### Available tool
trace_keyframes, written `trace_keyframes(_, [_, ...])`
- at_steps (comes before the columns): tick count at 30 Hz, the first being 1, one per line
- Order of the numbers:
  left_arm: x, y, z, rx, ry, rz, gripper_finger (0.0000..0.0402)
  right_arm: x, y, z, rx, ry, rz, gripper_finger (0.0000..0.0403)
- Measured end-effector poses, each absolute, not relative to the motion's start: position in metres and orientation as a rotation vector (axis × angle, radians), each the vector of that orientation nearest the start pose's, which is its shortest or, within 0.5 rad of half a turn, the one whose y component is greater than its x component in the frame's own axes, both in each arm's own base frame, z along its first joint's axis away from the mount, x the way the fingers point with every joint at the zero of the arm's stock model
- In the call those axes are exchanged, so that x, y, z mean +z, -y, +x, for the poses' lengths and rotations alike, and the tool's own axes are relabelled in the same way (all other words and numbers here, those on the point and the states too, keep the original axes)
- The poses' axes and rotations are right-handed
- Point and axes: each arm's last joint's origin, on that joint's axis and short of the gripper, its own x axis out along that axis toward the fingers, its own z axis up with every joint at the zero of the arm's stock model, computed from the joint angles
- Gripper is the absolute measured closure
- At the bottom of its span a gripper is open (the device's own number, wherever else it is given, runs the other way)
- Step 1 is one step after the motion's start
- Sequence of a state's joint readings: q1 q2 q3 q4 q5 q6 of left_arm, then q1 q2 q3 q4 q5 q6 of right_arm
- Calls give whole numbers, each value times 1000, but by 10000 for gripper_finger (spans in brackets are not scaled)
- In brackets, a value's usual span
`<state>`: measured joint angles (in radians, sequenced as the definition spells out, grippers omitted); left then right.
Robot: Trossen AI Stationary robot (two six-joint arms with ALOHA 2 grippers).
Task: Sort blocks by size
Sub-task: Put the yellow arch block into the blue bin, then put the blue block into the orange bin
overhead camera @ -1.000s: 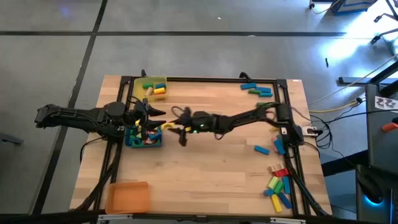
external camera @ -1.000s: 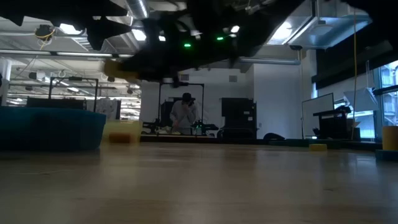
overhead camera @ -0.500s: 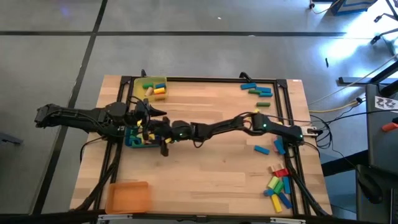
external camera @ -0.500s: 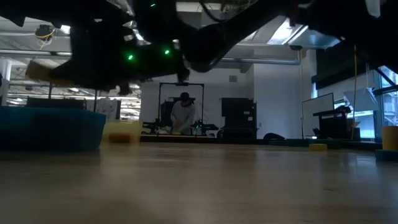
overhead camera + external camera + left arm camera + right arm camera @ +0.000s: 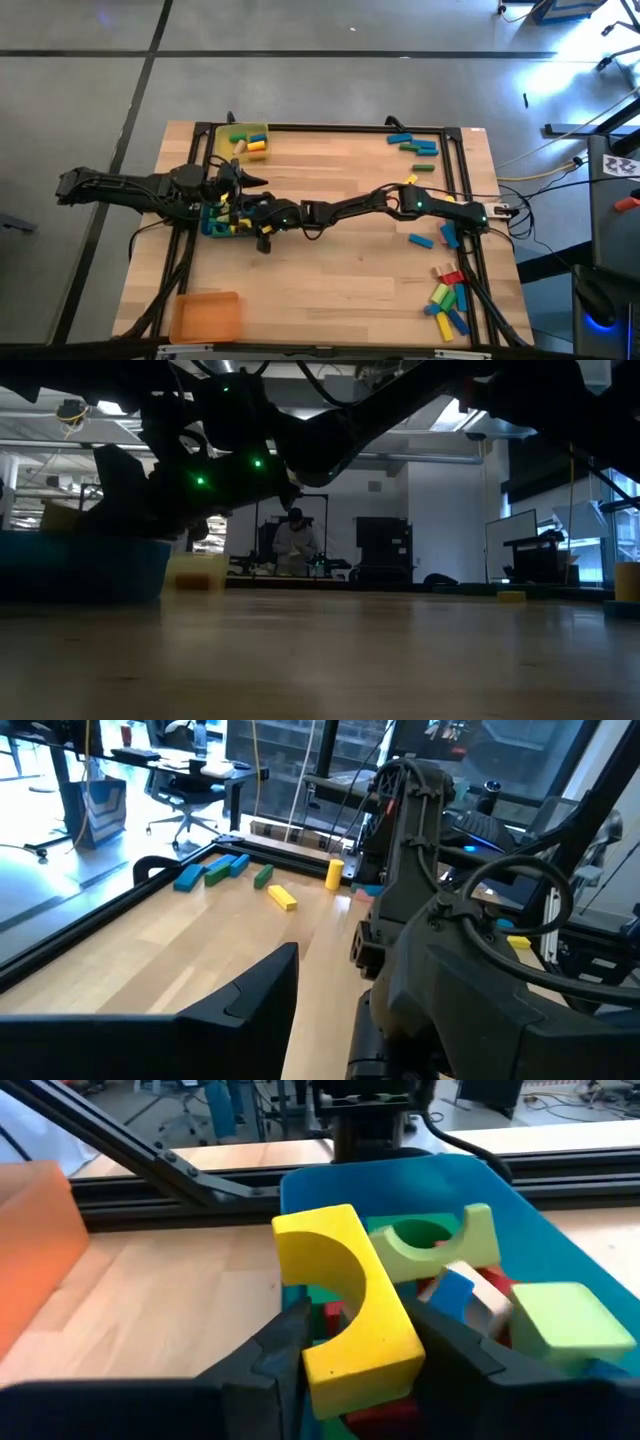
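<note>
Now yellow arch block (image 5: 350, 1310) over blue tray (image 5: 560, 1250)

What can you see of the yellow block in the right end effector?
The yellow block is an arch piece with a half-round cutout and matte painted faces that look like wood. It is tilted, clamped between the right end effector's dark fingers, over the blue tray, just above the green arch and other blocks inside.

- grey concrete floor (image 5: 330, 85) with dark seam lines
- person (image 5: 294, 545) at far workbench
- ceiling light strips (image 5: 70, 448)
- office chair (image 5: 178, 782) and desks
</note>
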<state>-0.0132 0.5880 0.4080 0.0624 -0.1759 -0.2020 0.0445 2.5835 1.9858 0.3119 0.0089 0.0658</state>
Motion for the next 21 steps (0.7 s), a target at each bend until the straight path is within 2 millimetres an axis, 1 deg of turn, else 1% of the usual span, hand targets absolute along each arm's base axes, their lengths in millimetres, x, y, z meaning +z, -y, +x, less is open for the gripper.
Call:
trace_keyframes(3, [254, -3, 148, 174, -100, -191, 206, 128, -25, 572, 26, -292, 61, 244])
trace_keyframes(7, [254, -3, 148, 173, -98, -191, 206, 135, -25, 569, 24, -341, 60, 198])
trace_keyframes(12, [254, -3, 148, 173, -95, -191, 206, 165, -27, 559, 36, -429, 2, 153])
trace_keyframes(16, [255, -3, 147, 172, -90, -191, 206, 188, -35, 545, 26, -534, -37, 143])
trace_keyframes(19, [256, -3, 146, 171, -84, -191, 206, 201, -48, 531, -3, -640, -78, 146])
trace_keyframes(21, [256, -3, 145, 171, -83, -192, 206, 206, -59, 521, -26, -718, -107, 151])
